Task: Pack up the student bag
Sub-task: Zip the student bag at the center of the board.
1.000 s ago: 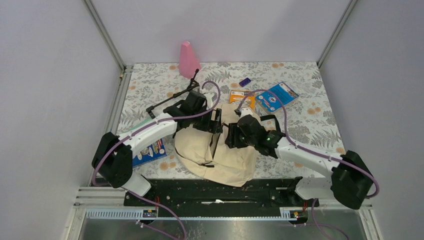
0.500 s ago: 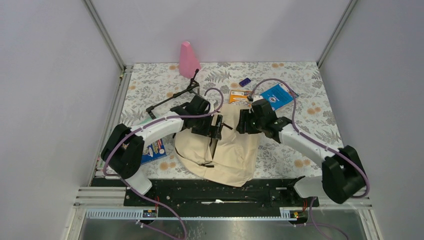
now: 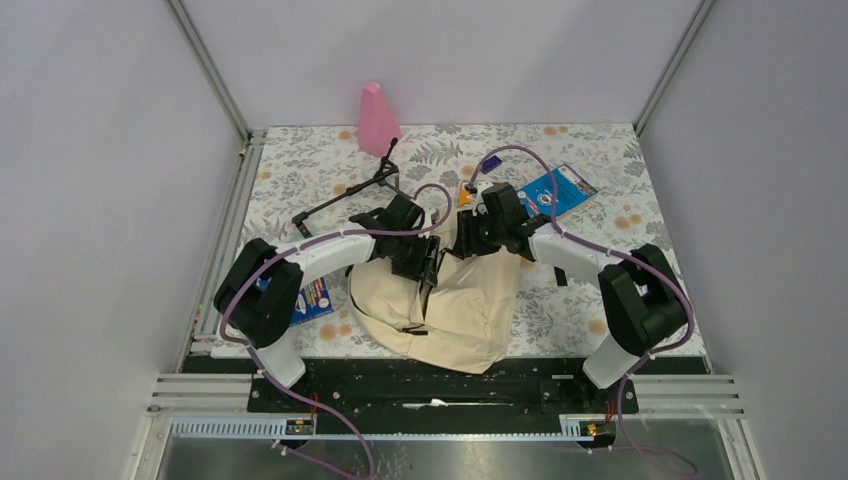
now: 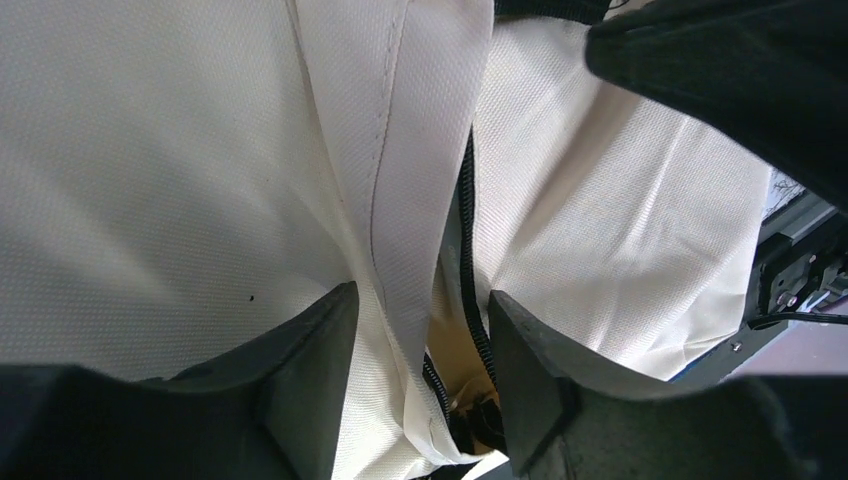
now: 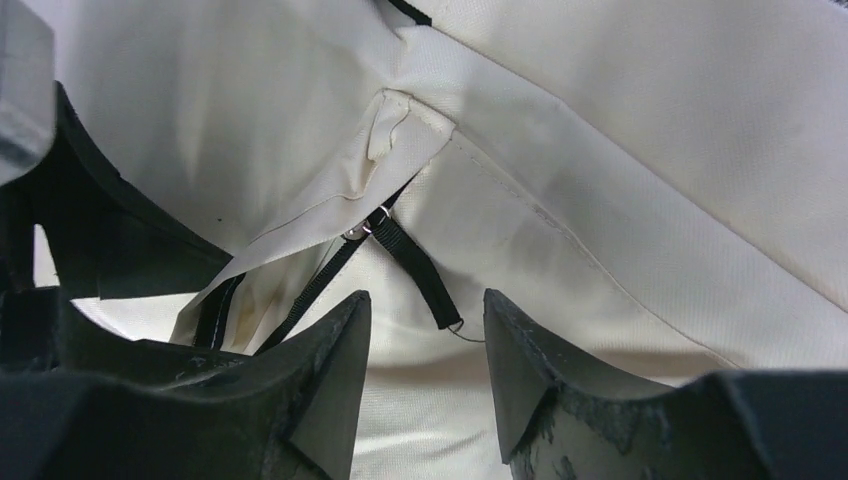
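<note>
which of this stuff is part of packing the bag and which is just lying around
In the job: bag, left gripper, right gripper, both at its zipper.
Lying about, maybe for packing later: pink cone, blue booklet, purple bit, black rod.

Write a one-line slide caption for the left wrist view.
Left claw, jaws apart, straddles a cream seam fold of the student bag, right beside its black zipper.

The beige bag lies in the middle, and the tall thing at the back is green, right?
Not green: the tall thing at the back is pink, as the top view shows. The beige bag does lie in the middle.
</note>
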Tool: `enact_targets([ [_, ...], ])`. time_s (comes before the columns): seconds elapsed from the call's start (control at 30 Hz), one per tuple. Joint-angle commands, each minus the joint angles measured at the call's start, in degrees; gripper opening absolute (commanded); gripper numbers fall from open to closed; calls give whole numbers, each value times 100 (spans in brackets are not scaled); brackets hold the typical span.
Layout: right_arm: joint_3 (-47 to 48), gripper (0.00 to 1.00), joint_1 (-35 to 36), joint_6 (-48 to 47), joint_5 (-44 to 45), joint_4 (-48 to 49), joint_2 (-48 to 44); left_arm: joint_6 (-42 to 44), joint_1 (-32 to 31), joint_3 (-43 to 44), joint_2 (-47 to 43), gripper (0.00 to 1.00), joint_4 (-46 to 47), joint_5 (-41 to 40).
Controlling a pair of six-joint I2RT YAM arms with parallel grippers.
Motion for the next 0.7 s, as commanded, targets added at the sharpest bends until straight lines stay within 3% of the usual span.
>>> enact_targets([
  [0.0,249,50,-2,-171,-212,92,283,27,18,229,71,48,-18,149],
  [0.43,28,33,0,299,-853,633,576,8,21,239,94,34,0,260],
  [0.5,101,27,0,330,-922,619,631,7,19,246,87,33,0,266],
  [0.67,128,0,2,384,-797,662,570,16,18,232,14,33,21,245],
])
